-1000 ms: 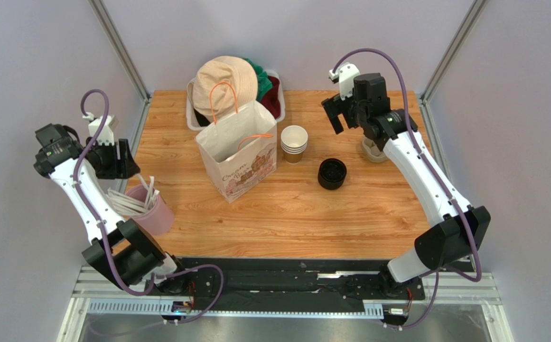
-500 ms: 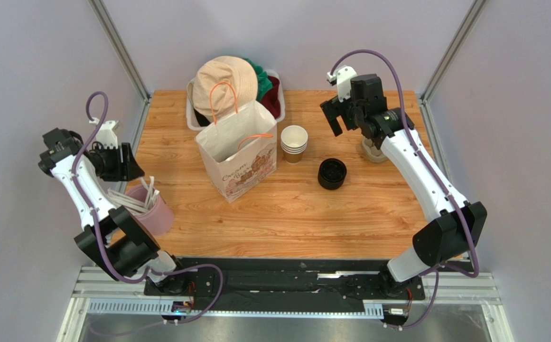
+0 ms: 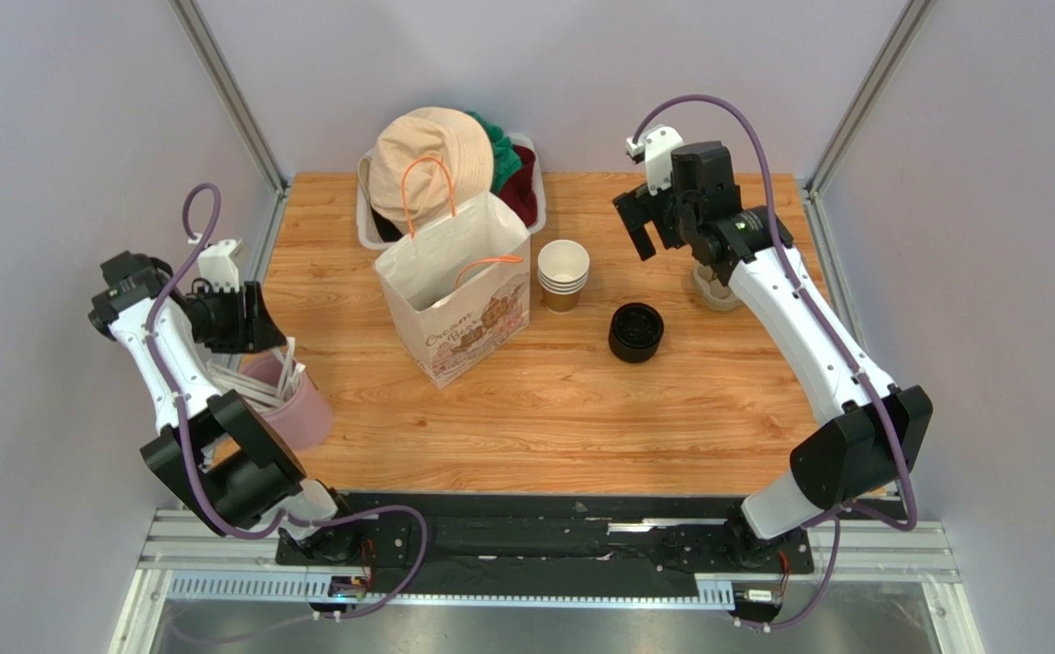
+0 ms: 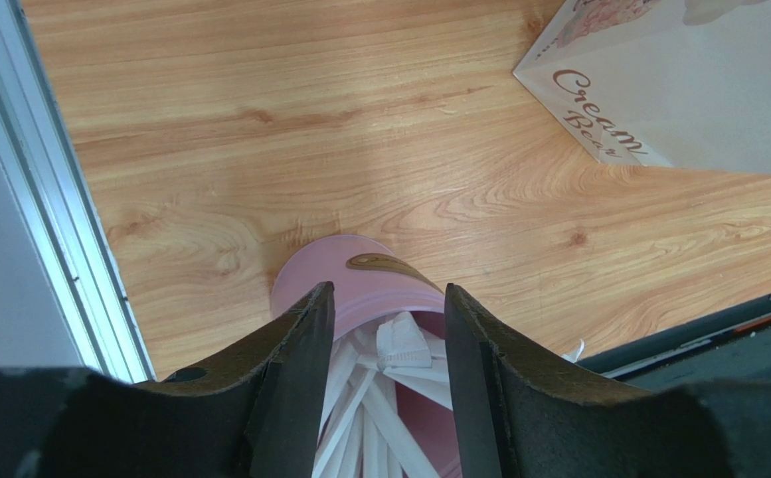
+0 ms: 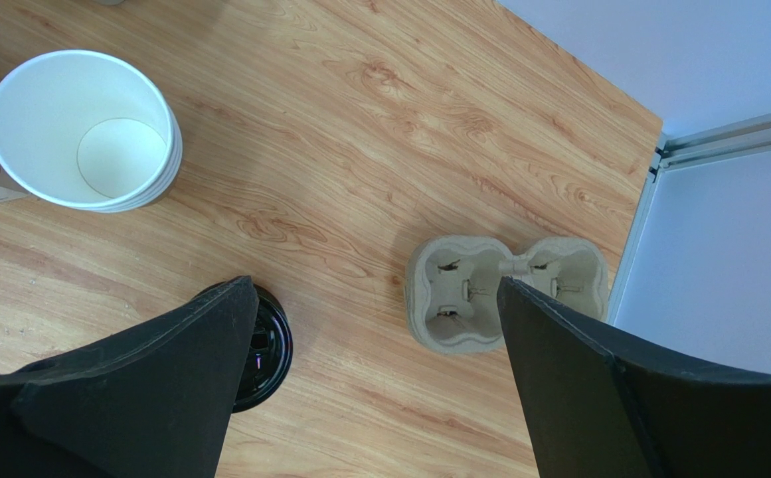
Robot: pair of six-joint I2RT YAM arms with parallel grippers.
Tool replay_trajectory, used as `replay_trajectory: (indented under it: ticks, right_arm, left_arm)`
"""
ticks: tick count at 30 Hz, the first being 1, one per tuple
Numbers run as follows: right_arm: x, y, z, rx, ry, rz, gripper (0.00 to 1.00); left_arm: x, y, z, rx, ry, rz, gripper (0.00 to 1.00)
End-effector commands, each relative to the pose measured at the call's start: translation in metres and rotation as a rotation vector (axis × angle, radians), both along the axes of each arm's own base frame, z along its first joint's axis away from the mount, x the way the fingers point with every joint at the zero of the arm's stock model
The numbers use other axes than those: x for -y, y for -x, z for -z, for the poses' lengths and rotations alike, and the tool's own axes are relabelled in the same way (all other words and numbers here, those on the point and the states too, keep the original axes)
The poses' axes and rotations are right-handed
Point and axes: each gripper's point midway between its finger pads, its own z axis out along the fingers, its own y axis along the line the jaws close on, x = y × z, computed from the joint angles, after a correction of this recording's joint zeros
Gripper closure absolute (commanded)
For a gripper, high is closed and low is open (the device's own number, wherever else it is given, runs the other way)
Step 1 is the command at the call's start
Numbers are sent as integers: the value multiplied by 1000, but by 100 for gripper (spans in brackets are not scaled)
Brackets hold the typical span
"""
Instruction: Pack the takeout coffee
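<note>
A stack of kraft-brown paper cups [image 3: 563, 273] with white rims stands open, no lid on it, right of the paper bag [image 3: 454, 293]; it also shows in the right wrist view [image 5: 85, 129]. A stack of bare black lids [image 3: 635, 331] lies nearby, half behind a finger in the right wrist view [image 5: 264, 344]. No lidded cup is in view. My right gripper [image 3: 639, 222] hangs wide open and empty high above the table [image 5: 374, 339]. My left gripper [image 3: 262, 327] is open above the pink cup of straws [image 4: 359, 289], holding nothing [image 4: 387, 329].
A moulded pulp cup carrier [image 5: 504, 294] sits at the right table edge, partly under my right arm [image 3: 710, 289]. A basket of hats [image 3: 444, 164] stands behind the bag. The pink straw cup [image 3: 294, 402] is at the front left, near the metal rail [image 4: 50, 199].
My left gripper has lowered closer to the pink cup. My right gripper shifted slightly, then held still.
</note>
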Motion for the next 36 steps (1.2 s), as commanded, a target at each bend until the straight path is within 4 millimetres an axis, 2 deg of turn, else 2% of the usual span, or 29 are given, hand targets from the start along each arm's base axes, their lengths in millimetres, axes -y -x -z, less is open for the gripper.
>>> replay_trajectory:
  ticks: [1,6,10,14,16,20,29,30,32,33,35,36]
  right_arm:
    - [-3,-1,-21,62,-40,5,2]
    - [-3,0,-18,59,-43,2,2]
    - [-3,1,-19,61,-47,1,2]
    - [-3,2,-21,65,-49,0,2]
    - [-3,2,-21,65,-49,0,2]
    - [-3,3,-22,68,-50,0,2]
    - [-1,5,-25,80,-51,-1,2]
    - [-1,5,-26,82,-49,-1,2]
    - [1,6,-29,92,-48,3,2]
    - [2,6,-30,96,-45,8,2]
    - [5,7,-33,107,-39,21,1]
    - [8,7,-34,113,-31,34,1]
  left_arm:
    - [-1,-9,-3,34,-33,17,50]
    - [-3,-12,-4,39,-39,11,61]
    - [-2,-12,-8,44,-45,11,77]
    - [1,-12,-14,56,-49,13,79]
    - [2,-11,-22,72,-60,12,84]
    - [6,-11,-38,100,-67,16,86]
    - [10,-19,-103,234,-133,2,86]
    - [9,-21,-116,264,-152,2,86]
    - [14,-25,-129,285,-159,9,86]
    - [14,-28,-145,318,-181,11,86]
    - [21,-32,-160,340,-192,22,86]
    - [23,-36,-180,381,-217,30,86]
